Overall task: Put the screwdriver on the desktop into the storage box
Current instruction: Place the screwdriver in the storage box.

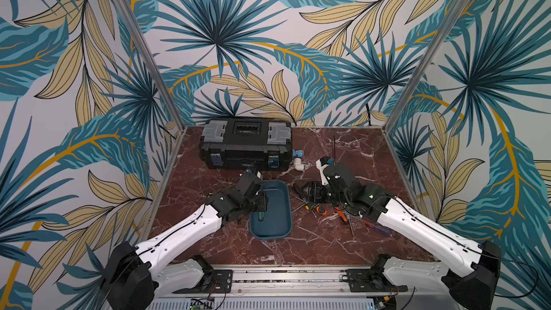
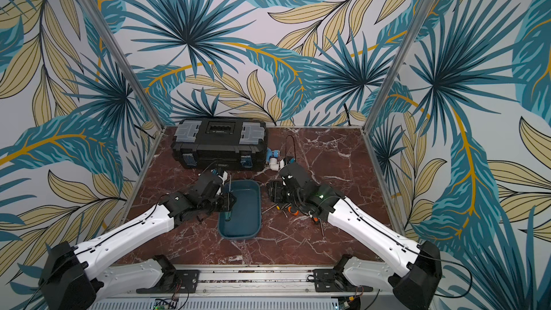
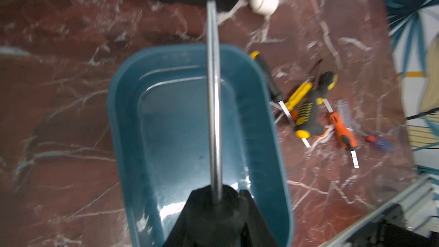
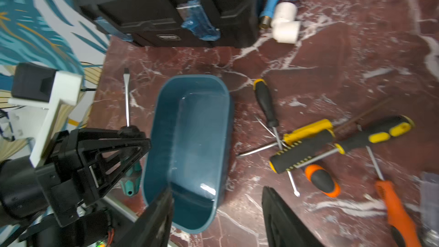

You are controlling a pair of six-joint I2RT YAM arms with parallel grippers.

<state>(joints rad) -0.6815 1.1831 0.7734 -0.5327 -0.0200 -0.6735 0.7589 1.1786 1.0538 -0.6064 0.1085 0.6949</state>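
Observation:
A screwdriver [image 3: 213,115] with a long steel shaft and a teal handle [image 1: 261,217] hangs over the left side of the teal storage box [image 1: 278,204]. My left gripper [image 3: 221,194] is shut on it where the shaft meets the handle. In the right wrist view the same tool [image 4: 127,100] shows beside the box [image 4: 197,139]. My right gripper [image 4: 218,219] stands open and empty, well above the desktop at the box's right side, over a pile of screwdrivers [image 4: 306,146] lying on the desktop [image 1: 298,249].
A black toolbox [image 1: 244,144] stands at the back, with a blue and white pipe fitting [image 1: 298,161] at its right end. Black-yellow and orange screwdrivers [image 1: 323,210] lie scattered right of the box, partly under my right arm. Aluminium rails edge the desktop.

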